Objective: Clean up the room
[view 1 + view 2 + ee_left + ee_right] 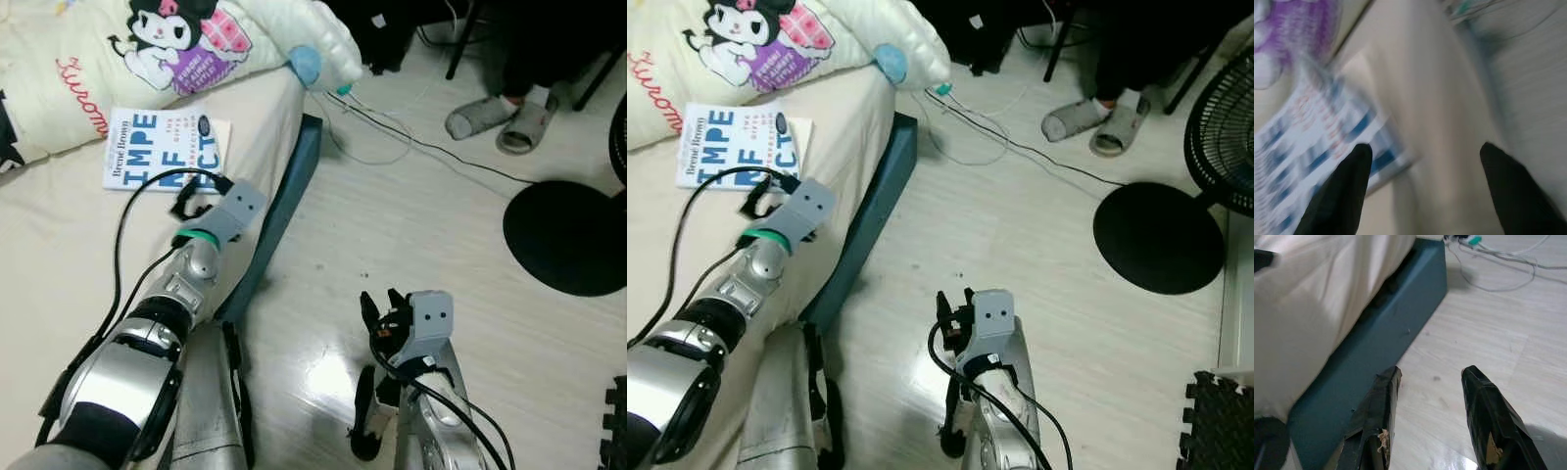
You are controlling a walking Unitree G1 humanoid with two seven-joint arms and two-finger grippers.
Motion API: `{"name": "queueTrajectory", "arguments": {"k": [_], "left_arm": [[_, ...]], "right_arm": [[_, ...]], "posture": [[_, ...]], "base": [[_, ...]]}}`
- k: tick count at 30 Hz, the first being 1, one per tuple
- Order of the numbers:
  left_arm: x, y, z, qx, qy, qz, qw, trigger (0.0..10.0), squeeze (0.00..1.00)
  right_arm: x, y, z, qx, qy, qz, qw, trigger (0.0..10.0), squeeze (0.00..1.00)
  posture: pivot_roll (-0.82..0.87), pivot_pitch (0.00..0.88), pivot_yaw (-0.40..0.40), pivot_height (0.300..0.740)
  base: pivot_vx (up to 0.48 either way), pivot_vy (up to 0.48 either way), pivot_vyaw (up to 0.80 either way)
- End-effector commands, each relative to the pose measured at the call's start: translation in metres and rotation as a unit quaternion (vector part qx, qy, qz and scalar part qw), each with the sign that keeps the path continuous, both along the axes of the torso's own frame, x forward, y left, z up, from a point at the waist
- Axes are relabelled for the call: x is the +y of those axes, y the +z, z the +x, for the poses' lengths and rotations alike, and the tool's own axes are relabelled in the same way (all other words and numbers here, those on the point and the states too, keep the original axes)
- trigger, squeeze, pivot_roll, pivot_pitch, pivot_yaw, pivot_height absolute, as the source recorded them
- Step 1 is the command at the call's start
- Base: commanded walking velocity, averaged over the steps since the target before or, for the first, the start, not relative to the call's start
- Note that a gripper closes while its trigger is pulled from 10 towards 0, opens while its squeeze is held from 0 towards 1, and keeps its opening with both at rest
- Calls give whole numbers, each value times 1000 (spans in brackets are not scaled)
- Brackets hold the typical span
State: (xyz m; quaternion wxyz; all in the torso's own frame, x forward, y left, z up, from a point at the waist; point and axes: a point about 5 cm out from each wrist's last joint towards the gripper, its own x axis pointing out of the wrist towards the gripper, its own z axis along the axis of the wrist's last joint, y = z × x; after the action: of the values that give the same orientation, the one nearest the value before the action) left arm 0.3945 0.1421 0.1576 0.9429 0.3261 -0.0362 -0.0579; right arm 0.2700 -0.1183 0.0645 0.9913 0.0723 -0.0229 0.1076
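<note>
Bedroom: pale wood-effect floor (411, 225), a bed (59, 294) with a cream sheet on a teal base (279, 215), loose cables (392, 132) on the floor and a black fan base (568, 235) at the right. A book (162, 147) lies flat on the sheet, just below a printed cream pillow (118, 59) and near the mattress edge. Its cover is white with large blue lettering; its long axis runs roughly across the bed.

The left gripper (191, 201) is over the sheet, just short of the book's near edge, fingers parted and empty. The book lies ahead and to the left of it. The right gripper (1430, 418) hangs over the floor beside the base, parted, empty and well apart from the book. Judgement: the left arm is the nearer and better placed.
</note>
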Motion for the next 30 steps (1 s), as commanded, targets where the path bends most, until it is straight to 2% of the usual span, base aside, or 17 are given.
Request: {"name": "queueTrajectory", "arguments": {"k": [1, 2, 3, 4, 5, 6, 7, 8, 9, 10, 12, 14, 20, 24, 30], "left_arm": [[-4, -8, -6, 30, -56, -32, 998, 10000, 0], [-8, 5, -8, 43, -98, -101, 989, 10000, 0], [-8, 5, -8, 43, -98, -101, 989, 10000, 0], [-6, 30, -10, 49, -112, -198, 973, 10000, 0], [-6, 59, -14, 38, -127, -290, 948, 10000, 0], [-6, 59, -14, 38, -127, -290, 948, 10000, 0], [-7, 80, -18, 28, -140, -344, 928, 10000, 0], [-7, 80, -18, 28, -140, -344, 928, 10000, 0], [-11, 95, -21, 12, -152, -371, 916, 10000, 0], [-14, 102, -24, -1, -160, -379, 912, 10000, 0], [-21, 103, -28, -12, -180, -365, 913, 10000, 0], [-24, 96, -28, -14, -178, -353, 919, 10000, 0], [-18, 83, -22, -4, -159, -355, 921, 10000, 0], [-14, 83, -27, 18, -154, -364, 918, 10000, 0], [-14, 83, -32, 34, -146, -370, 917, 10000, 0]], "right_arm": [[-1, -7, -5, 18, -3, 8, 1000, 10000, 0], [-4, -4, -2, 11, -9, 7, 1000, 10000, 0], [-4, -4, -2, 11, -9, 7, 1000, 10000, 0], [-6, -1, 1, 4, -14, 4, 1000, 10000, 0], [-8, 2, 5, -1, -17, 0, 1000, 10000, 0], [-8, 2, 5, -1, -17, 0, 1000, 10000, 0], [-10, 4, 8, -5, -17, -1, 1000, 10000, 0], [-10, 4, 8, -5, -17, -1, 1000, 10000, 0], [-11, 6, 11, -9, -15, -3, 1000, 10000, 0], [-11, 8, 13, -12, -14, -4, 1000, 10000, 0], [-12, 13, 16, -18, -12, -5, 1000, 10000, 0], [-13, 14, 18, -21, -13, -5, 1000, 10000, 0], [-16, 14, 18, -19, -20, -7, 1000, 10000, 0], [-18, 10, 16, -9, -24, -12, 1000, 10000, 0], [-20, 6, 16, 1, -30, -18, 999, 10000, 0]], "posture": [[-2, 332, 124, 528], [9, 310, 124, 528], [9, 310, 124, 528], [13, 294, 119, 528], [17, 276, 110, 532], [17, 276, 110, 532], [23, 256, 101, 536], [23, 256, 101, 536], [23, 241, 94, 541], [23, 241, 94, 545], [23, 225, 91, 553], [16, 215, 90, 562], [0, 204, 89, 579], [-4, 201, 87, 595], [-3, 199, 85, 595]], "base": [[0, 0, 0], [0, 0, -563], [0, 0, -563], [0, 0, -506], [0, 0, -444], [0, 0, -444], [0, 0, -438], [0, 0, -438], [0, 0, -431], [0, 0, -431], [0, 0, -425], [0, 0, -419], [0, 0, -417], [0, 0, -425], [0, 0, -72]]}}
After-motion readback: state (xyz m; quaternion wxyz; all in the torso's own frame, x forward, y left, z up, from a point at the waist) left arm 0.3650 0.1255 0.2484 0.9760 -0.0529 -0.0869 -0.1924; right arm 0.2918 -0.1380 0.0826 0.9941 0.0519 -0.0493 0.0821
